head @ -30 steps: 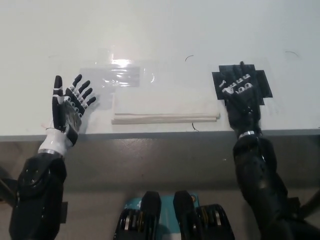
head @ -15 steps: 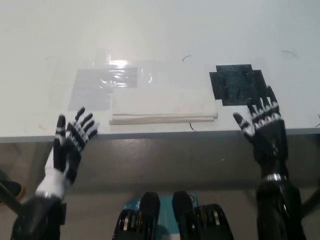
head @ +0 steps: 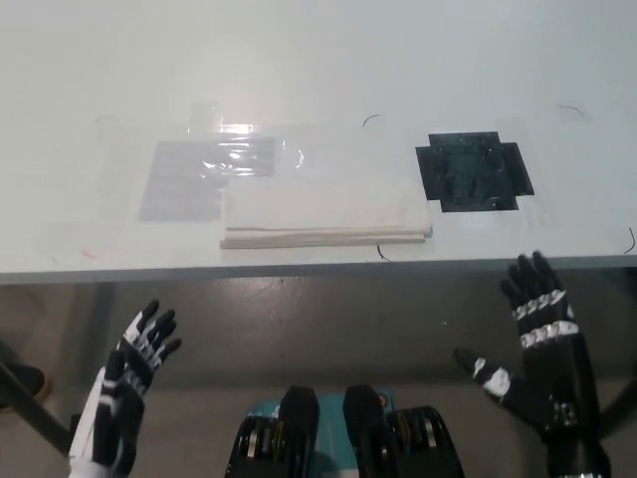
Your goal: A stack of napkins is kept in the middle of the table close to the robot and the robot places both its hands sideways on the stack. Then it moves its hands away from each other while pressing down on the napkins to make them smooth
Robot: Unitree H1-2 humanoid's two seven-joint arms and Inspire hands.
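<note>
I see one stack of napkins (head: 323,211) lying flat on the white counter (head: 318,70), its long front edge running parallel to the counter's near edge and sitting just inside it, roughly at the middle of the view. At about 10 o'clock from the stack there is one grey taped patch (head: 204,174) under a shiny clear film, touching or slightly overlapping the stack's far left corner. At about 2 o'clock from it there is one black cross-shaped mark (head: 474,171), just beside the stack's right end. The far half of the counter is bare white surface, with open room on both sides of the stack. Both of my hands are off the counter, below its near edge: the white left hand (head: 124,398) sits at 7 o'clock from the stack, fingers spread and holding nothing; the black right hand (head: 532,344) sits at 5 o'clock, fingers likewise spread apart and pointing up toward the counter edge, nothing in it.
</note>
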